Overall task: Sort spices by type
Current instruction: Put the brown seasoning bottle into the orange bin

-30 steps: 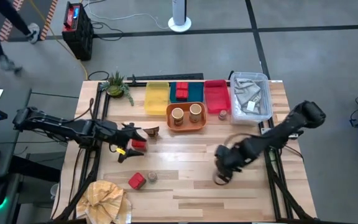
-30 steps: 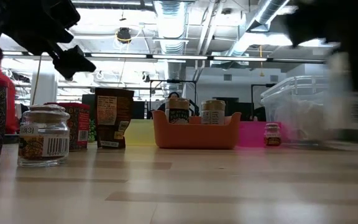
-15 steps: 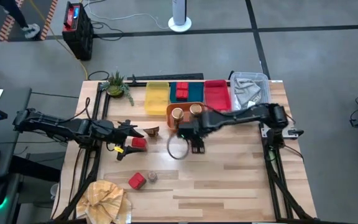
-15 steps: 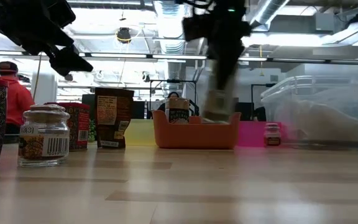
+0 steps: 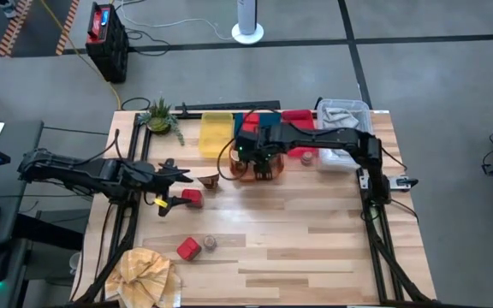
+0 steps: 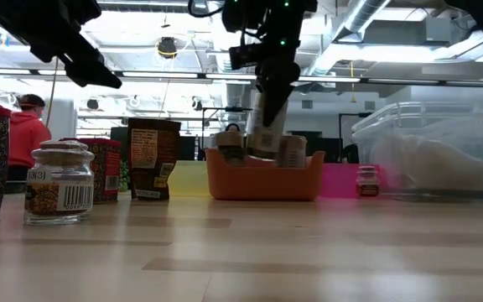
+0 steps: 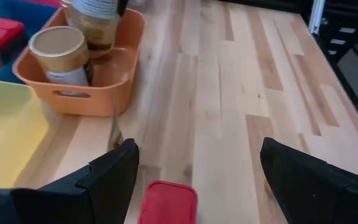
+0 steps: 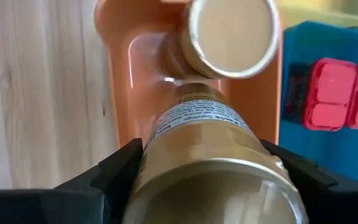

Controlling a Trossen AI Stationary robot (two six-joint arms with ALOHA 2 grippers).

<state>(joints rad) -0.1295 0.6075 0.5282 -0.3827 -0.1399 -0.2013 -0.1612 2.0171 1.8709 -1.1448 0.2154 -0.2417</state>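
Right arm (image 5: pixel 268 145) moved over orange tray (image 8: pixel 114 68); jar (image 8: pixel 210 155) between fingers (image 8: pixel 114 171).

Bright ceiling strip lights (image 6: pixel 225 25) flare overhead; the held tan round jar (image 6: pixel 267 126) blurs, wrist foregrounds soft.

Quick tally, pls: red tin (image 5: pixel 187 249) x4, 2 on the table, 2 in a tray. Tan jar (image 6: pixel 292 153) x3. Shaker (image 5: pixel 208 243) x2. Dark brown piece (image 5: pixel 208 180) x1. Tray (image 5: pixel 215 134) x4: yellow, blue, orange, red. Clear bin (image 5: pixel 367 128) x1, plant (image 5: pixel 161 115) x1, cloth (image 5: pixel 144 272) x1.
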